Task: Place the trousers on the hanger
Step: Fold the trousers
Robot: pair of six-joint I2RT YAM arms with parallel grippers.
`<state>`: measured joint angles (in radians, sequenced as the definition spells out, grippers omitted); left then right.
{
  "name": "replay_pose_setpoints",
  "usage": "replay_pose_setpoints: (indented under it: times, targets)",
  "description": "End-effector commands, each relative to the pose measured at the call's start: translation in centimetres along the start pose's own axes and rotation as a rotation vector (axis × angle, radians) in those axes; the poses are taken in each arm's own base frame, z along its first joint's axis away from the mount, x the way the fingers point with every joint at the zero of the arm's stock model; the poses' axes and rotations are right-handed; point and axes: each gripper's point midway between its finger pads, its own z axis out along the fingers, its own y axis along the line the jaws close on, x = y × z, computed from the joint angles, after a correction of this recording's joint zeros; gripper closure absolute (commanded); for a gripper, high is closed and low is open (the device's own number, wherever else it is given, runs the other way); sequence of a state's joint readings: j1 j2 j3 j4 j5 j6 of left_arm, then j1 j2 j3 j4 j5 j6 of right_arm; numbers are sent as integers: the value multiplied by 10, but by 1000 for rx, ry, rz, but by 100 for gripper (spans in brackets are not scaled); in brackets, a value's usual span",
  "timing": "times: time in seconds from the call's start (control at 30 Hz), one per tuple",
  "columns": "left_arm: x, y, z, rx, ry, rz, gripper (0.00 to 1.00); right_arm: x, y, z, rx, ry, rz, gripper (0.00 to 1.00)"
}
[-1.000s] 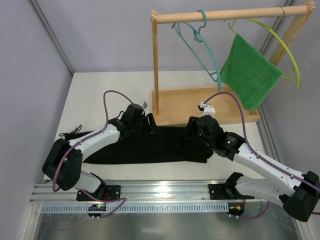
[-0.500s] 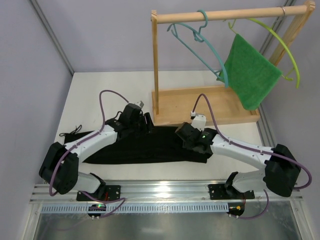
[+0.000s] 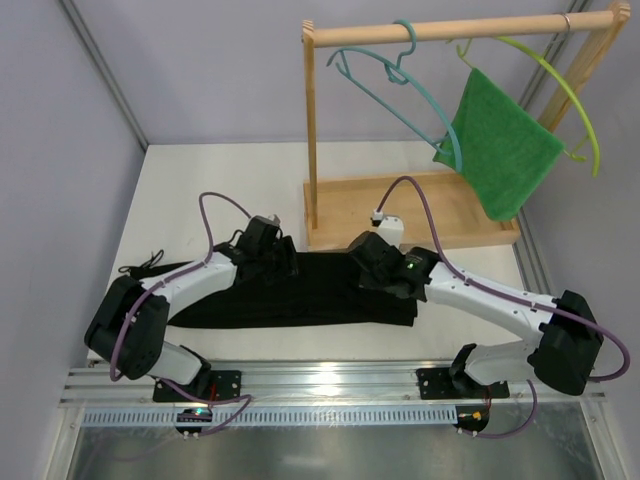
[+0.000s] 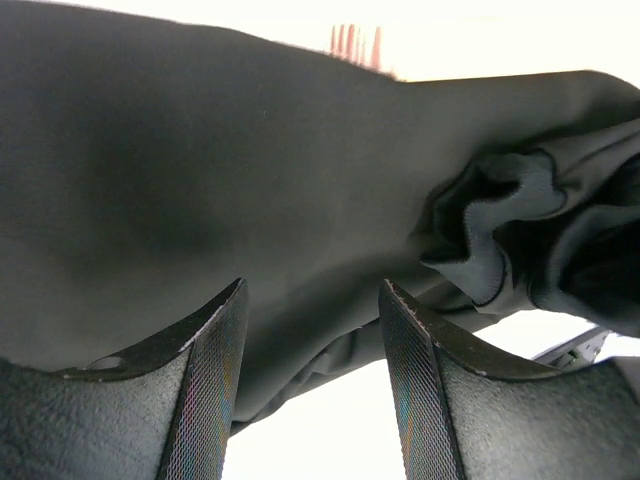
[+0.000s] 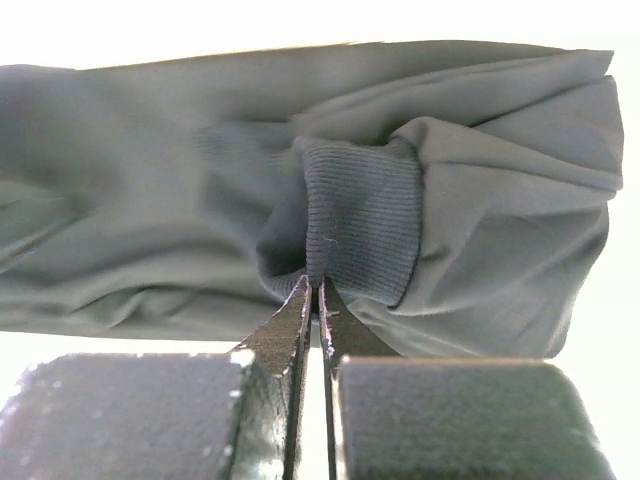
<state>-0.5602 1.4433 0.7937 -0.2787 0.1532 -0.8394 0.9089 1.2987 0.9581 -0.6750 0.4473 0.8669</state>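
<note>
Long black soft fabric trousers [image 3: 300,295] are laid flat on the white surface [image 3: 200,180], beneath both hands. A ribbed fold is below the clenched, empty right hand [image 5: 312,285]. The left hand [image 4: 310,300] is released, with fabric directly ahead. The thin teal-blue plastic hanger [image 3: 409,48] is hung on a wooden rail [image 3: 480,27], above and beyond the right hand.

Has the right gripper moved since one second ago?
Yes. In the top view the right gripper has shifted left, toward the rack's upright post, and is now shut, empty, above the trousers.
</note>
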Motion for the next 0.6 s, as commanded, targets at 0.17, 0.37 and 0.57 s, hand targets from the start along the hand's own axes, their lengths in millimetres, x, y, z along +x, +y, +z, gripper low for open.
replay_pose_setpoints:
  times: [0.17,0.37,0.57]
  targets:
    - [-5,-33,-2,183,-11,10,44,15,55,23,-242,23,44,95]
    - [-4,-53,-15,309,-21,18,44,11,69,40,-286,-30,20,75]
    - [-6,-70,-23,406,-33,51,43,2,81,17,-359,-18,-45,53]
